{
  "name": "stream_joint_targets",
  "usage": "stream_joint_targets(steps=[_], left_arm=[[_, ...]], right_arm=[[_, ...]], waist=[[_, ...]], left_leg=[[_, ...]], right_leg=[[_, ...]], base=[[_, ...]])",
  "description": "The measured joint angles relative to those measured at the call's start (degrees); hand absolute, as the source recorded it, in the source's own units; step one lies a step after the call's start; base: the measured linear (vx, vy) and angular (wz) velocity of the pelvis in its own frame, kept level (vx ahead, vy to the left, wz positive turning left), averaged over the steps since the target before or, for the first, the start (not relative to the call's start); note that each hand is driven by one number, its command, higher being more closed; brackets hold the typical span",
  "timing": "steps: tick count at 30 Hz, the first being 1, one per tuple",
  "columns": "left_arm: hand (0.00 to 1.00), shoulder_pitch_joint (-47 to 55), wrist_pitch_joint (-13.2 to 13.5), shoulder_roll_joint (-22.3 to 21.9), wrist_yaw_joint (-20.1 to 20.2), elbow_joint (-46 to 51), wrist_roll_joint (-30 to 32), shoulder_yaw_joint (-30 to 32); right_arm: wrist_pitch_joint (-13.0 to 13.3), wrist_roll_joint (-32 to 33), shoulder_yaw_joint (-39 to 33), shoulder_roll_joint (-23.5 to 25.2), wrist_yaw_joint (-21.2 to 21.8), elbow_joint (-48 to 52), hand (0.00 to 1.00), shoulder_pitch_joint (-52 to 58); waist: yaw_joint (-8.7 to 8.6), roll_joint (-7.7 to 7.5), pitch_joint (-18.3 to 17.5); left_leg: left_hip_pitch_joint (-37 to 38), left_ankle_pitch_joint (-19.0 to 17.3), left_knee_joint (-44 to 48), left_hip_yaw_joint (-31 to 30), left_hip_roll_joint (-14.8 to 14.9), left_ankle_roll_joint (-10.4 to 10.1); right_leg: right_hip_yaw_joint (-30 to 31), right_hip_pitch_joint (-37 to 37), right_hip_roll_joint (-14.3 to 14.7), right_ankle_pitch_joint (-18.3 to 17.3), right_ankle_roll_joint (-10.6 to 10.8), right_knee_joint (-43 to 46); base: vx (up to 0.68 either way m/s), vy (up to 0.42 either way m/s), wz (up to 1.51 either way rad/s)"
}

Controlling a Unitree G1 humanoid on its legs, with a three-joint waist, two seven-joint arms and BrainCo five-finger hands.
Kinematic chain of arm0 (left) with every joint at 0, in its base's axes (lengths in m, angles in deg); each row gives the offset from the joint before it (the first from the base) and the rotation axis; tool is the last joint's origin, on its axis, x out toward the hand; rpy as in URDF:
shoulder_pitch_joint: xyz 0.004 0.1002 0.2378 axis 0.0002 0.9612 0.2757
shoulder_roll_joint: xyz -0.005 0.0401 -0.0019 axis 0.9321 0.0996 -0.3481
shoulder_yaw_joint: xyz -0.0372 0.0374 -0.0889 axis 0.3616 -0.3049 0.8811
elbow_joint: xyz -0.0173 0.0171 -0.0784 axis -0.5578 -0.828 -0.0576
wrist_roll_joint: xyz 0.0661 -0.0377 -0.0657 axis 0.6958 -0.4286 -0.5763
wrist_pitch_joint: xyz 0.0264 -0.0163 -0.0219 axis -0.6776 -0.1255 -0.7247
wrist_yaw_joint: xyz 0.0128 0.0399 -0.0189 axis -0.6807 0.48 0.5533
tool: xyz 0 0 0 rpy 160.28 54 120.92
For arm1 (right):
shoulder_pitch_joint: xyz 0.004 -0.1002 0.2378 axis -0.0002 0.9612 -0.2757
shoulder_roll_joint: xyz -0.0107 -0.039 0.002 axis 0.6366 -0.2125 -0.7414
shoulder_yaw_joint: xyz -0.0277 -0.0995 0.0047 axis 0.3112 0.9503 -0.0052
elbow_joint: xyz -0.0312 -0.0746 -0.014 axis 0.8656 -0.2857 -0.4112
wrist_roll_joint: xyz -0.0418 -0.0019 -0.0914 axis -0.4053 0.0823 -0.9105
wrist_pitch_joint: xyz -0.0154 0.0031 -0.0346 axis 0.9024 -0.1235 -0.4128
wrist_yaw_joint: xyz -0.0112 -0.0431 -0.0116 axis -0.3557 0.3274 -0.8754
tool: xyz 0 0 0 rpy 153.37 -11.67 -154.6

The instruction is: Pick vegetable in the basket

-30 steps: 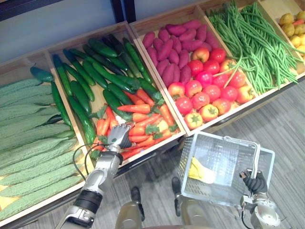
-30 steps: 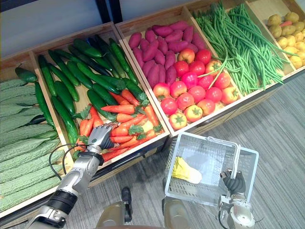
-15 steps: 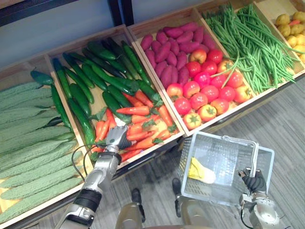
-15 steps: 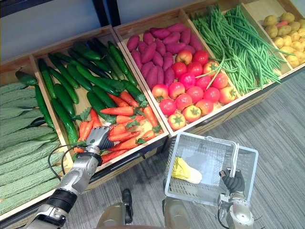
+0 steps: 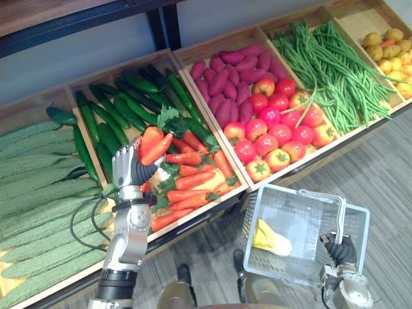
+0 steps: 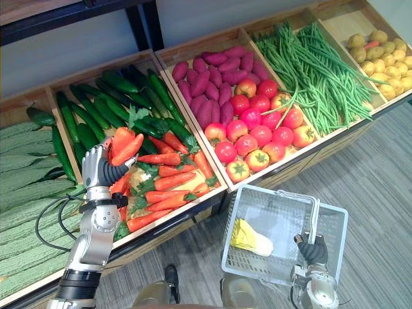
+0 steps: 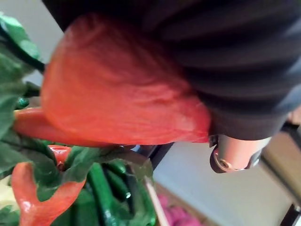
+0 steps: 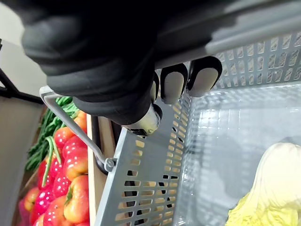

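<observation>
the left hand [image 5: 129, 170] has its fingers curled round an orange carrot [image 5: 153, 144], leafy top uppermost, held above the heap of carrots [image 5: 193, 187] in the wooden crate [image 5: 122, 65]. a second carrot may be pinched alongside it; i cannot tell. the right hand [image 5: 341, 250] is wrapped round the handle of the grey basket [image 6: 283, 215], which hangs low over the floor on the robot's right, well apart from the carrot, with a pale yellow cabbage [image 5: 270, 237] lying in it.

the step in hand looks like the carry across. to do it well:
- grip the thick end firmly, since the smooth taper could slide out.
- clear the crate's front edge before swinging right.
- hold the basket level.
- lower the carrot into the bare part beside the cabbage before loosening the fingers.
</observation>
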Motion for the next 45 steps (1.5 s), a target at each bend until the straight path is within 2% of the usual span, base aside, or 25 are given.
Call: stream_joint_targets(steps=[6,8,13,15,17,20,21,23,24,26,27,28,29,30,31,32,33,34,35,36,37,38,39,41,45], left_arm=[[1.0,5.1,3.8,-4.1,0.4,2.7,-11.8,-5.3],[1.0,5.7,4.0,-4.3,0.5,3.3,-14.4,-7.1],[1.0,7.1,5.6,-4.7,2.0,3.5,-22.2,-9.7],[1.0,6.8,5.6,-4.5,2.8,3.5,-23.6,-10.3],[1.0,6.7,5.7,-4.6,2.8,3.5,-24.0,-11.0],[1.0,6.5,6.1,-4.6,2.8,3.5,-25.0,-10.3],[1.0,6.1,6.5,-4.6,2.9,3.4,-25.1,-10.2],[1.0,4.4,6.9,-4.7,3.0,2.3,-25.1,-10.3],[1.0,2.8,6.9,-4.8,3.2,0.2,-25.1,-10.3],[1.0,0.7,7.0,-4.7,4.2,-2.6,-25.1,-10.6],[1.0,-0.8,7.0,-4.7,4.6,-4.7,-25.4,-11.2],[1.0,-1.3,7.0,-4.9,5.1,-6.7,-25.9,-11.7],[1.0,-1.3,7.0,-4.9,5.2,-7.5,-26.0,-11.8],[1.0,-1.3,7.0,-4.9,5.2,-8.4,-26.1,-12.4],[1.0,-1.4,7.3,-5.0,5.3,-8.5,-26.7,-13.8],[1.0,-1.5,7.4,-5.0,5.3,-8.9,-27.0,-14.4],[1.0,-1.9,7.5,-5.0,5.2,-10.3,-27.1,-15.1],[1.0,-2.3,7.4,-4.8,5.2,-11.7,-27.2,-15.3],[1.0,-2.2,7.1,-4.8,5.1,-13.2,-27.1,-15.3],[1.0,-2.2,7.0,-5.1,5.0,-13.3,-27.1,-15.4],[1.0,-2.5,7.1,-5.2,5.1,-13.7,-27.1,-15.6],[1.0,-2.6,6.9,-4.8,5.2,-14.2,-27.1,-16.0],[1.0,-2.7,6.4,-3.8,5.2,-14.3,-27.1,-16.1],[1.0,-3.6,5.8,-2.7,5.2,-14.4,-27.1,-16.7],[1.0,-3.9,5.5,-2.6,5.3,-14.4,-27.1,-17.3]], right_arm=[[-1.4,-0.1,0.4,3.2,-0.1,0.9,1.0,0.1],[-2.3,-0.2,1.3,4.5,-0.2,2.3,1.0,0.3],[-2.6,-0.6,1.6,5.2,-2.1,7.9,1.0,0.9],[-2.5,-0.7,1.6,5.5,-3.1,11.2,1.0,0.5],[-2.4,-1.2,2.3,6.1,-4.0,12.2,1.0,-0.9],[-2.3,-2.2,4.4,6.0,-3.9,10.4,1.0,-4.4],[-2.3,-2.7,5.4,6.0,-3.9,8.9,1.0,-6.2],[-2.3,-3.3,6.6,5.9,-3.8,7.5,1.0,-8.3],[-2.3,-3.3,7.0,5.7,-3.7,6.3,1.0,-9.7],[-2.3,-3.3,7.9,4.7,-3.7,5.7,1.0,-10.4],[-2.3,-3.2,8.1,4.2,-3.7,5.7,1.0,-10.4],[-2.3,-3.2,9.0,3.5,-3.7,5.8,1.0,-10.5],[-2.3,-3.2,9.4,3.3,-3.7,5.8,1.0,-10.4],[-2.3,-3.1,10.1,3.0,-3.9,6.4,1.0,-10.5],[-1.8,-3.1,10.7,2.6,-3.8,6.8,1.0,-10.7],[-1.6,-3.1,10.9,2.6,-3.8,6.8,1.0,-11.0],[-1.2,-3.2,11.8,2.3,-3.6,6.7,1.0,-11.8],[-1.1,-3.2,12.5,1.9,-3.5,6.7,1.0,-12.5],[-1.1,-3.4,13.4,0.7,-3.3,6.2,1.0,-13.2],[-1.0,-3.5,13.8,0.2,-3.3,6.2,1.0,-13.1],[-0.7,-3.8,14.1,-0.4,-2.7,5.5,1.0,-13.0],[-0.7,-3.9,14.1,-0.3,-2.5,5.1,1.0,-12.8],[-0.6,-3.9,15.5,0.1,-2.1,5.1,1.0,-12.1],[-0.6,-3.9,16.2,1.4,-0.9,5.1,1.0,-10.8],[-1.3,-3.8,19.5,1.7,1.5,5.1,1.0,-9.9]], waist=[[0.95,0.29,-1.8],[1.88,0.33,-1.8],[1.66,0.54,-2.0],[1.62,0.52,-2.1],[1.56,0.34,-2.2],[1.52,0.46,-2.3],[1.53,0.44,-2.3],[1.25,0.65,-2.4],[0.54,1.27,-2.7],[-0.28,1.78,-3.0],[-0.69,1.77,-3.0],[-0.91,1.79,-2.9],[-0.9,1.7,-2.9],[-0.63,1.5,-2.7],[-0.12,1.43,-2.7],[0.08,1.24,-2.6],[0.34,0.5,-2.2],[0.47,0.48,-2.2],[0.52,0.81,-2.2],[0.56,1.48,-2.3],[0.6,3.04,-2.4],[0.57,2.65,-2.6],[0.3,0.82,-3.0],[0.06,-1.09,-3.2],[0.11,-1.01,-3.3]], left_leg=[[1.0,-1.2,1.5,3.7,1.0,-0.4],[0.9,-2.9,4.1,6.4,2.2,-0.7],[0.5,-8.9,12.9,15.0,6.8,-1.4],[1.1,-10.3,14.7,20.6,8.6,-1.2],[3.8,-10.5,13.8,26.9,9.5,-1.2],[9.2,-10.2,10.6,33.7,9.2,-2.0],[11.4,-9.6,8.4,36.5,8.7,-3.1],[14.1,-9.0,5.8,38.2,8.3,-4.0],[14.9,-8.8,6.5,38.0,9.4,-4.2],[14.4,-8.5,12.3,37.0,12.2,-3.8],[13.1,-7.0,19.5,34.6,14.8,-1.5],[11.5,-2.2,29.0,30.4,17.4,2.8],[10.3,-0.4,33.2,27.6,18.1,3.6],[6.3,-3.5,39.3,20.5,17.0,2.4],[1.5,-6.8,40.9,14.1,14.1,2.4],[-0.5,-8.0,40.3,11.7,12.3,2.5],[-4.1,-10.3,35.7,6.7,8.2,3.2],[-6.0,-10.6,31.0,3.5,5.1,3.6],[-7.0,-9.2,21.2,-1.4,1.4,2.0],[-6.9,-6.5,16.2,-3.2,0.6,0.7],[-6.7,-1.7,12.2,-4.4,0.9,1.3],[-5.8,-2.0,11.4,-3.8,0.6,1.2],[-4.6,-1.6,8.7,-2.6,-0.7,2.0],[-2.3,0.2,2.8,-0.9,-3.2,3.1],[0.3,1.0,-0.3,1.1,-4.6,3.8]], right_leg=[[3.1,0.3,1.4,0.7,1.0,-1.3],[5.6,-0.4,2.6,1.3,1.2,-1.3],[11.6,-2.9,6.2,2.9,0.9,-1.2],[5.2,-5.4,4.6,2.9,0.3,-1.2],[-10.8,-7.6,-0.2,2.0,-3.1,0.0],[-31.1,-6.9,-5.7,1.6,-4.7,1.5],[-36.9,-6.5,-6.7,2.3,-5.7,2.2],[-35.7,-7.7,-5.1,3.6,-6.3,2.8],[-33.4,-7.7,-2.8,3.4,-6.4,2.5],[-31.3,-7.2,-0.8,3.2,-6.8,2.0],[-29.6,-6.0,0.4,3.4,-7.0,1.6],[-27.2,-3.2,1.6,3.2,-7.2,0.4],[-25.9,-1.4,1.8,3.2,-7.3,-0.6],[-23.5,1.0,1.8,2.7,-7.5,-2.2],[-21.5,2.6,1.2,2.4,-7.5,-3.2],[-20.7,3.0,0.8,2.3,-7.4,-3.4],[-18.5,3.7,-0.4,2.1,-7.0,-3.4],[-17.0,4.2,-1.1,1.9,-6.3,-3.5],[-15.0,5.1,-1.6,2.0,-4.0,-3.3],[-14.0,5.4,-1.1,1.9,-3.2,-3.2],[-12.1,5.8,0.5,1.3,-1.8,-3.4],[-11.2,6.4,0.2,1.5,-1.5,-3.7],[-10.1,6.7,-1.2,2.1,-0.6,-5.3],[-8.5,6.4,-3.3,2.3,0.2,-6.4],[-7.0,6.5,-4.5,1.9,0.9,-6.5]], base=[[-0.05,-0.001,-0.28],[-0.07,0.011,-0.82],[-0.05,0.043,-1.11],[-0.05,0.031,-1.41],[0.01,0.031,-1.36],[0.12,-0.004,-1.41],[0.17,-0.086,-1.32],[0.17,-0.135,-1.38],[0.2,-0.153,-1.38],[0.18,-0.085,-0.95],[0.25,-0.056,-0.97],[0.28,-0.051,-0.98],[0.3,-0.01,-0.99],[0.28,0.064,-0.93],[0.26,0.093,-0.84],[0.28,0.165,-0.8],[0.22,0.153,-0.69],[0.25,0.244,-0.97],[0.14,0.204,-0.83],[0.14,0.286,-0.94],[0.08,0.208,-0.66],[0.14,0.225,-0.59],[0.13,0.129,-0.3],[0.15,0.139,-0.16],[0.13,0.09,-0.17]])
